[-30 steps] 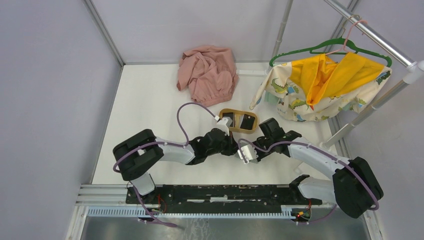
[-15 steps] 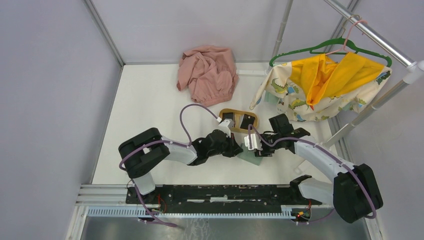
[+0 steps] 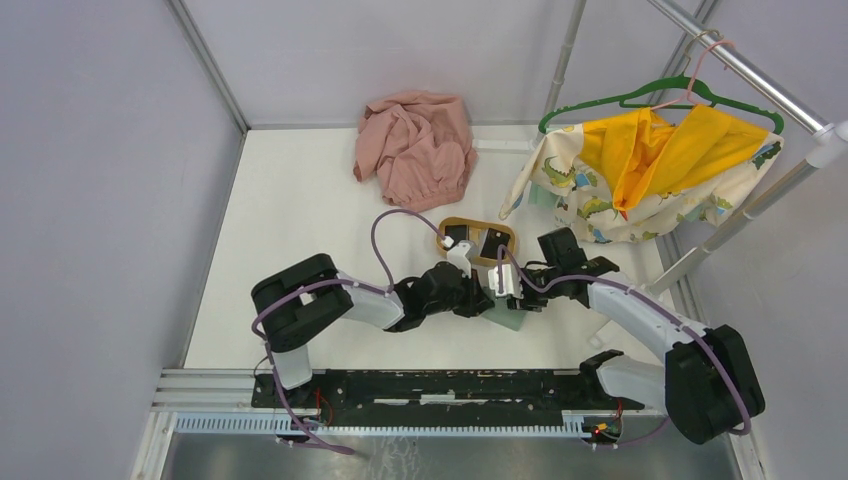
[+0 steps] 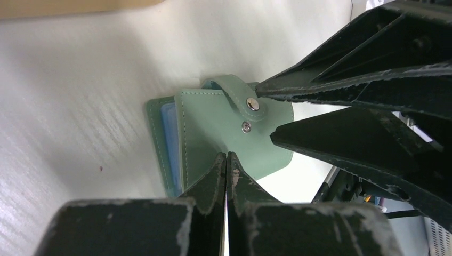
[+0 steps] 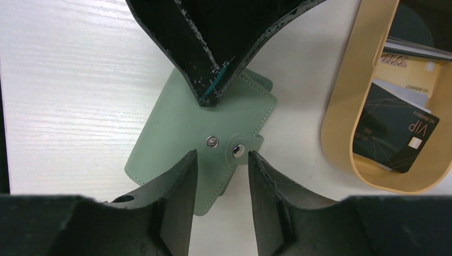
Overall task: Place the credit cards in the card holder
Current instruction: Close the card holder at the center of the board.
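The green card holder point(image 3: 506, 313) lies folded on the table between my two grippers. Its snap strap point(image 5: 241, 150) lies unfastened beside the stud. A blue inner edge point(image 4: 168, 133) shows at one side. My left gripper point(image 4: 226, 156) is shut, its tips resting on the holder's cover point(image 4: 213, 128); it also shows in the top view point(image 3: 484, 297). My right gripper point(image 5: 222, 154) is open, its fingers on either side of the strap and stud, just above the holder point(image 5: 176, 138). Black credit cards point(image 3: 494, 243) lie in the oval wooden tray point(image 3: 478, 222); one reads VIP point(image 5: 397, 130).
A pink cloth point(image 3: 415, 145) is bunched at the back. A yellow and dinosaur-print garment point(image 3: 640, 175) hangs on a green hanger from a rack at the right. The tray wall point(image 5: 341, 106) stands just behind the holder. Grey walls close in both sides.
My right gripper turned and opened over the card holder. My left arm moved right and its shut gripper came down onto the holder.
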`<state>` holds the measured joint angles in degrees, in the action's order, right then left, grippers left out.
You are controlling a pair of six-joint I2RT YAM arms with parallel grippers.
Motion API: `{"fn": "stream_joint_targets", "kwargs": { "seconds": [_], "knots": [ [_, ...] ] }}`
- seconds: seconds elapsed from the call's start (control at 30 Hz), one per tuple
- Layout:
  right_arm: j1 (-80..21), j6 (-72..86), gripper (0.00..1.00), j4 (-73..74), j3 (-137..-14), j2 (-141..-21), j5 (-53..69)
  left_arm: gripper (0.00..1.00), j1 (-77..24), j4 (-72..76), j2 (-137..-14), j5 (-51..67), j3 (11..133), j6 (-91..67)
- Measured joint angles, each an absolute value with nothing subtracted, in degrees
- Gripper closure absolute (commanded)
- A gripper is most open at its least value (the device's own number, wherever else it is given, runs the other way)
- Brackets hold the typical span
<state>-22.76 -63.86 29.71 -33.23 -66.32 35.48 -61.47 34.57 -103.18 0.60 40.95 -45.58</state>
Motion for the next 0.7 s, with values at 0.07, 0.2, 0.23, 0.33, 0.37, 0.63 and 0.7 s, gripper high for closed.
{"fn": "stream_joint_targets", "kwargs": {
  "seconds": [0.07, 0.2, 0.23, 0.33, 0.37, 0.63, 0.7],
  "knots": [
    [-22.8, -63.2, 0.60, 29.1, -33.0, -67.0, 34.9, 0.98, -61.5, 34.7, -103.6, 0.6, 41.5, -45.6],
    [-23.4, -62.4, 0.69, 28.0, -32.9, -68.0, 33.6, 0.98, -61.5, 34.8, -104.4, 0.6, 42.2, -45.6],
    [-23.6, -62.3, 0.70, 27.7, -32.9, -68.2, 33.3, 0.98, -61.5, 34.8, -104.5, 0.6, 42.3, -45.6],
    [-23.9, -61.6, 0.71, 27.0, -32.9, -68.4, 32.5, 0.98, -61.5, 34.8, -104.5, 0.5, 42.4, -45.6],
    [-23.9, -61.3, 0.72, 26.6, -32.9, -68.4, 32.4, 0.98, -61.5, 34.8, -104.6, 0.5, 42.4, -45.6],
    [-24.3, -60.6, 0.77, 25.1, -32.9, -67.4, 32.3, 0.98, -61.5, 35.2, -105.0, 0.2, 42.7, -45.6],
    [-24.4, -60.6, 0.81, 25.0, -32.9, -67.4, 32.3, 0.98, -61.5, 35.3, -105.1, 0.1, 42.7, -45.6]
  ]
}}
